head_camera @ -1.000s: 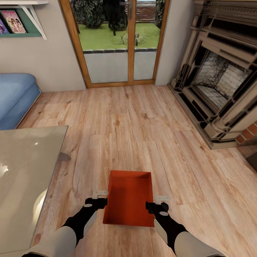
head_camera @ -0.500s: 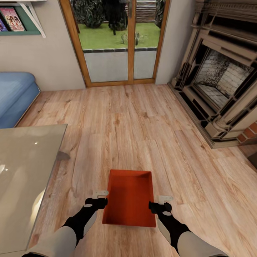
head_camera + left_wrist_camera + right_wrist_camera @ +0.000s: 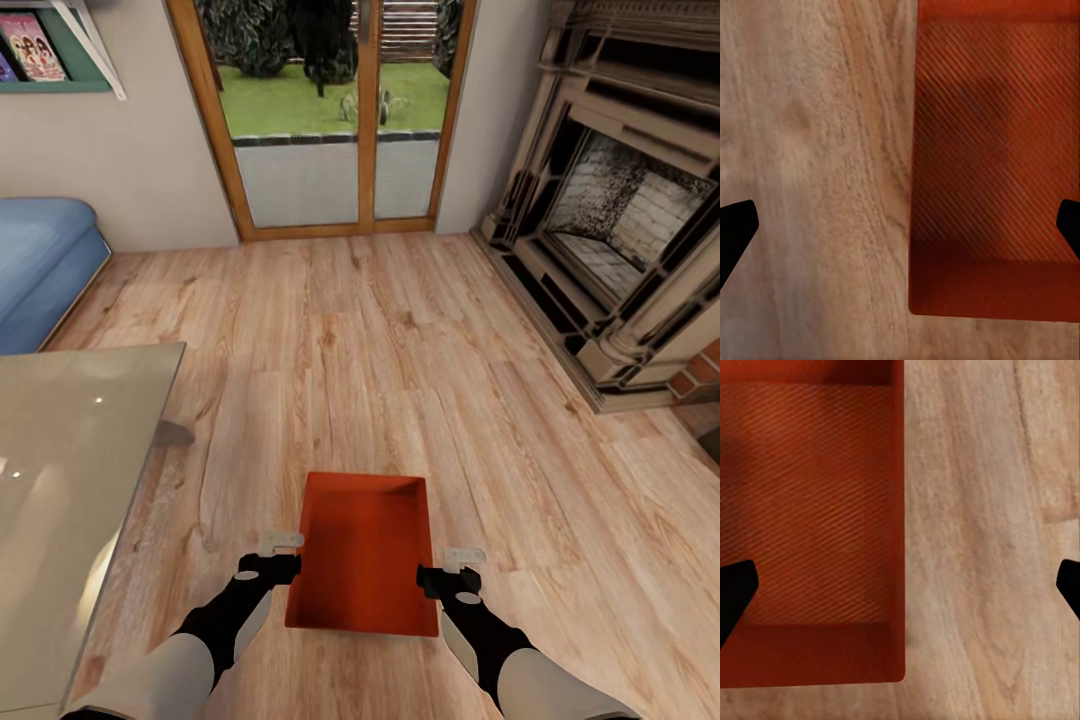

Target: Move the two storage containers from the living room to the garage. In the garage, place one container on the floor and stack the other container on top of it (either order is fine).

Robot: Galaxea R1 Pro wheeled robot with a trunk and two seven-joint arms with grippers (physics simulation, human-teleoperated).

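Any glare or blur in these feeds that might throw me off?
Head view: bright glare patches on the glass table; storage container sharp. Left wrist view: moiré stripes across the container floor. Right wrist view: same striping, wood floor soft.

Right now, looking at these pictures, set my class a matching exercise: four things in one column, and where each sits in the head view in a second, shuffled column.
Things:
1. storage container
2. blue sofa
3. fireplace
4. glass doors

Places:
A. far wall, middle
B. right side
C. between the two grippers, on the wood floor
D. left edge

Pairs: 1-C, 2-D, 3-B, 4-A
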